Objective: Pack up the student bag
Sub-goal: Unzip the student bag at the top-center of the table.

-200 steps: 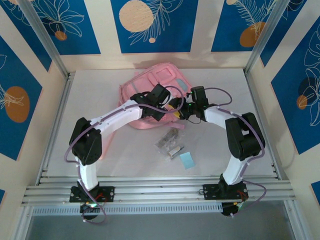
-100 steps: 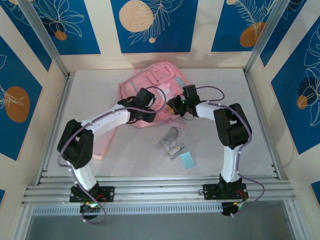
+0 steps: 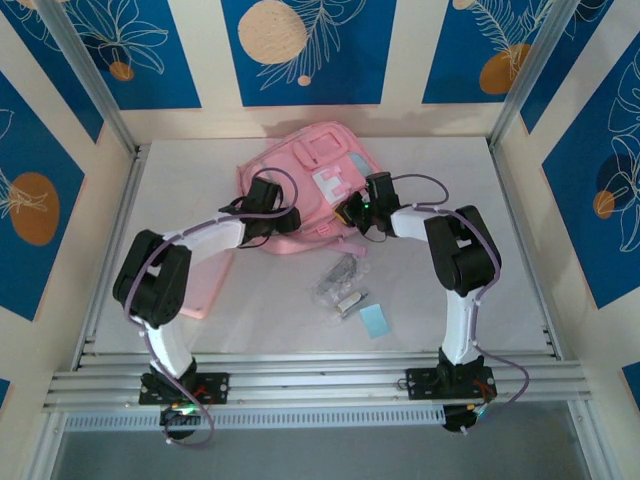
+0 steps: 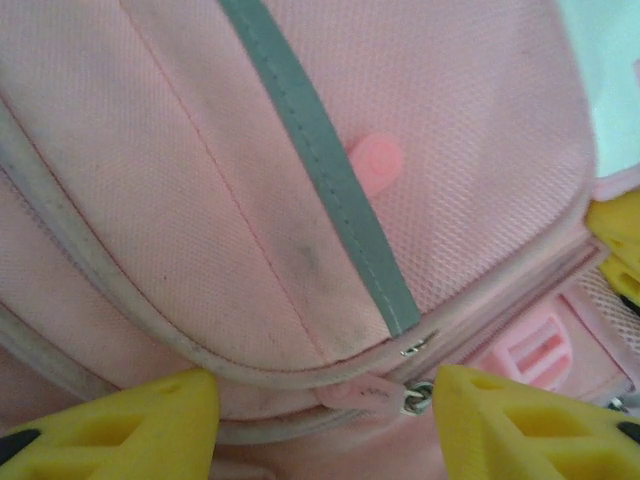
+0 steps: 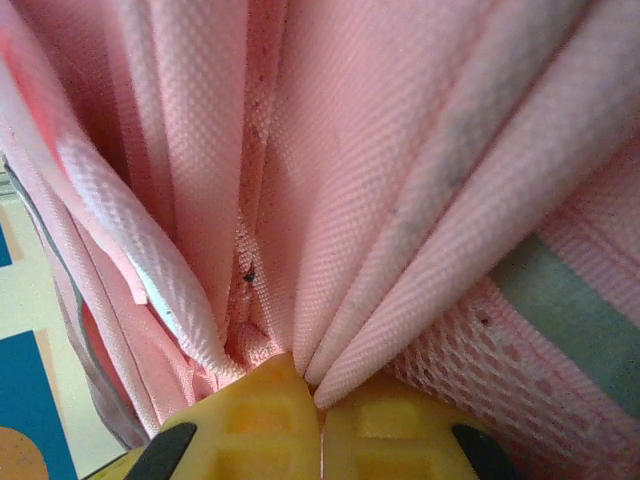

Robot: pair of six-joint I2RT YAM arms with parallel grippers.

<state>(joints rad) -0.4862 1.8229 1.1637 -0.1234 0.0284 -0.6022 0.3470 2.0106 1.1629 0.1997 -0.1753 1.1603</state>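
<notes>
The right tool pinches the pink bag, and the left tool hangs over it with its fingers spread.

The right tool's two yellow fingers are pressed together on a bunch of folded pink cloth, so it has hold of the bag. The left tool's fingers stand well apart with nothing between them. The bag lies on the counter, right under and in front of both tools. The zip pull sits just ahead of the left tool, in the gap between its fingers. I think the job now is to get the bag unzipped. To do it well, the right tool should hold the cloth firm and not tug. The left tool should come straight down, close on that small tab alone, and slide along the zip line.
</notes>
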